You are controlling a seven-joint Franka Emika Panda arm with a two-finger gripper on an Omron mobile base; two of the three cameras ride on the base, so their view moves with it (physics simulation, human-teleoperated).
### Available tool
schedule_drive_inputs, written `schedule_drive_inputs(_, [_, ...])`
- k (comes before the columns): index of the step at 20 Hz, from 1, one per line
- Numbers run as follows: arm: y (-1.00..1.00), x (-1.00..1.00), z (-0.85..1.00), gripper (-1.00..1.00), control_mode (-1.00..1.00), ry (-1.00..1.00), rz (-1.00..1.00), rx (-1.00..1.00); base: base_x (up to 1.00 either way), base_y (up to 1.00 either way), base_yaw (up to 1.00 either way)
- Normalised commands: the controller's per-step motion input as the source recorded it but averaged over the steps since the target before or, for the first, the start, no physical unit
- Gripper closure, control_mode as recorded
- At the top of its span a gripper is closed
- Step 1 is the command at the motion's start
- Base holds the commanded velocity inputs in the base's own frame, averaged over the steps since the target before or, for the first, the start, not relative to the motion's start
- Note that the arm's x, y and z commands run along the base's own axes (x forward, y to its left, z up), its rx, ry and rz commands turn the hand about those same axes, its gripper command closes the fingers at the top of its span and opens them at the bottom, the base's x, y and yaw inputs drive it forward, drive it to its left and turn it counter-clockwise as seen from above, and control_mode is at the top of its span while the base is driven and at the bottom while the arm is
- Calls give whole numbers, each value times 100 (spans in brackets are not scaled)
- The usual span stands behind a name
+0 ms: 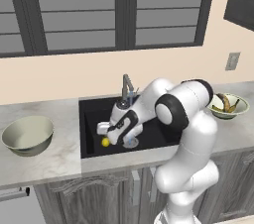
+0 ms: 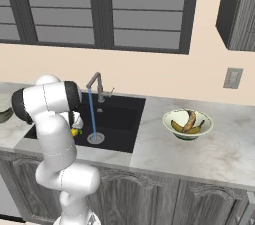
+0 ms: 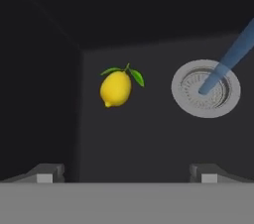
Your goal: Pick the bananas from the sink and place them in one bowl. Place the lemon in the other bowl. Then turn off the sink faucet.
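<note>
Lemon [image 3: 115, 88]: on the black floor of the sink [image 1: 92, 114], ahead of my tool [image 3: 126, 172] and a little off its centre line toward the basin's side wall. Long axis runs roughly along my line of sight, nub end toward the tool, leafy stem end away. Nothing touches it.

Tool: low inside the basin, fingers [image 3: 44, 173] spread wide, nothing between them. From the left base view it hangs just above and beside the lemon; I judge it has to shift toward the wall side and drop before closing, ideally across the fruit's short width.

Drain [image 3: 206, 88]: round, silver, beside the lemon on the side away from the wall, clear of it. Blue water stream [image 2: 91, 114] lands in it, so the sink faucet [image 2: 95, 83] is running.

Bananas [image 2: 188, 122]: two, already lying in the pale green-rimmed bowl [image 2: 205, 128] on the counter [image 2: 219, 154], well off from the tool on the far side of the drain.

Grey-beige bowl [image 1: 27, 135]: on the counter past the wall side of the sink, nothing in it that I can see; I take it as the lemon's destination.

Status, my judgement: banana step done, lemon pick in hand, faucet shut-off outstanding.
</note>
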Motion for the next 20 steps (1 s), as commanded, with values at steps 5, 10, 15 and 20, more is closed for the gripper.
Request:
schedule_drive_inputs(5, [0,11,-28,-100,-100,4,-1,21,0,0,0])
schedule_drive_inputs(10, [-29,0,-10,-100,-100,0,-7,12,0,0,0])
schedule_drive_inputs(15, [-64,0,0,-100,-100,0,-8,9,0,0,0])
schedule_drive_inputs(20, [-25,18,-13,-100,-100,1,-4,12,0,0,0])
